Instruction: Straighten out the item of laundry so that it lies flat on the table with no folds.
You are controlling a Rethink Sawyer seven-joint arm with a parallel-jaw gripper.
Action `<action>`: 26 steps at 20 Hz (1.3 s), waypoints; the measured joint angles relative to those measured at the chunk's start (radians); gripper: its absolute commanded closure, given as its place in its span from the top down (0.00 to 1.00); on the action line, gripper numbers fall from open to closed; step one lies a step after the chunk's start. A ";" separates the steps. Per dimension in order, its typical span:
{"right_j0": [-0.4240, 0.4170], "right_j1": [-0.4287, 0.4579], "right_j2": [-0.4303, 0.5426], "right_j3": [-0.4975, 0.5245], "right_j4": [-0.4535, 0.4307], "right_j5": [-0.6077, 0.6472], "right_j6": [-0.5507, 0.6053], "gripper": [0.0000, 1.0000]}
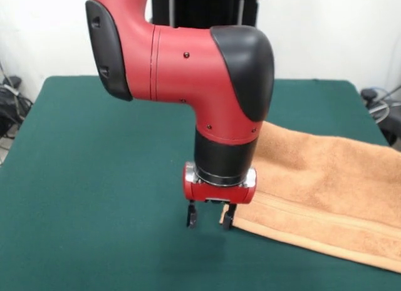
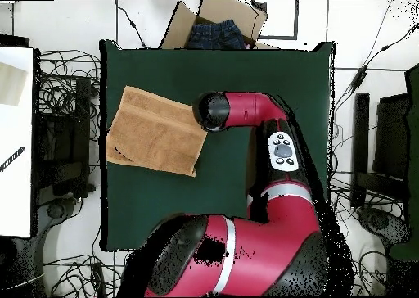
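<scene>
Table (image 1: pixel 94 178): dark green, uniform felt-like top with no pattern; it reads the same dark green in the overhead view (image 2: pixel 270 74).

Towel (image 1: pixel 326 184): light orange-tan terry, lower right of the front view. A woven band stripe of the same tan runs parallel to its near edge. In the overhead view the towel (image 2: pixel 155 131) appears as a tan patch left of centre.

Arm (image 1: pixel 188 59): red shell with black joint covers and a black wrist collar.

Gripper (image 1: pixel 210 217): red housing with a silver ring above it; black fingers (image 1: pixel 192 216).

Cardboard box (image 2: pixel 217 20), upper centre of the overhead view: brown, with dark blue denim inside.
</scene>
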 measured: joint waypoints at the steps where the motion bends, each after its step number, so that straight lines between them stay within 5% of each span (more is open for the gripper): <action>1: 0.000 0.000 -0.006 0.007 0.000 -0.013 0.000 1.00; 26: 0.068 -0.134 -0.104 0.275 0.082 -0.075 0.002 1.00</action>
